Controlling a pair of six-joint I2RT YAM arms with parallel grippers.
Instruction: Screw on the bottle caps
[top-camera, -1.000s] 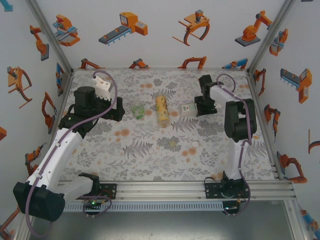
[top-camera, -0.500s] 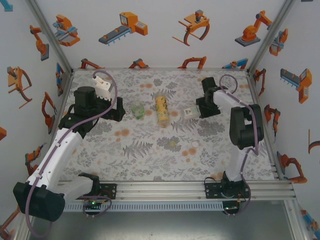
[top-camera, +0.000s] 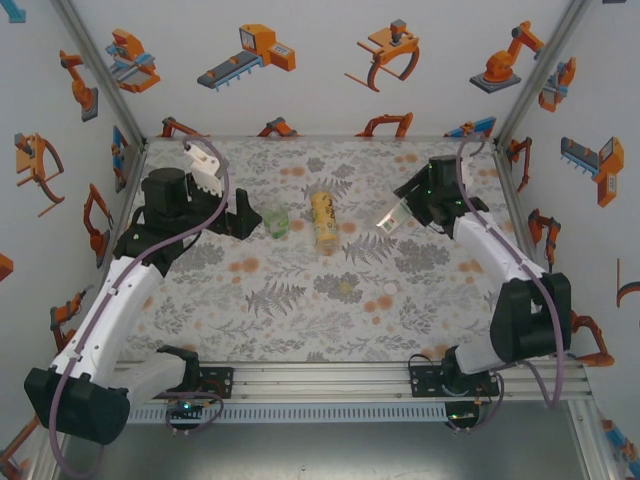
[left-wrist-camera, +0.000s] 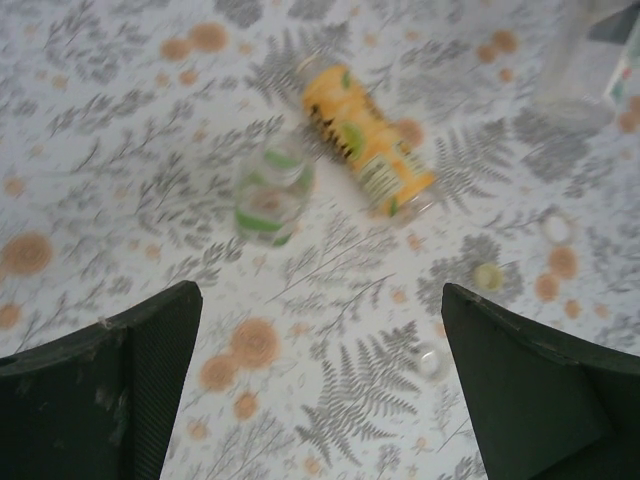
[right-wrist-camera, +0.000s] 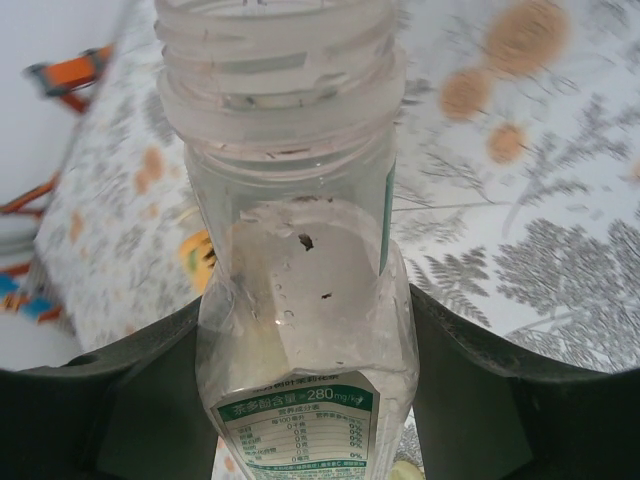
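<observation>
Three bottles are seen at the flowered table (top-camera: 300, 330). The clear bottle (right-wrist-camera: 285, 150) is clamped at its body by the right gripper (right-wrist-camera: 305, 305) and held tilted, its threaded neck uncapped. The left gripper (left-wrist-camera: 320, 300) is spread wide and empty near the green bottle (left-wrist-camera: 268, 195), which stands upright just beside the yellow bottle (left-wrist-camera: 370, 150), laid on its side. A white cap (left-wrist-camera: 557, 229), a yellowish cap (left-wrist-camera: 487, 276) and a pale cap (left-wrist-camera: 430, 360) lie loose, apart from the bottles.

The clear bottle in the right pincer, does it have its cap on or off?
Off. The clear bottle, gripped by the right pincer, shows bare screw threads on its neck.
</observation>
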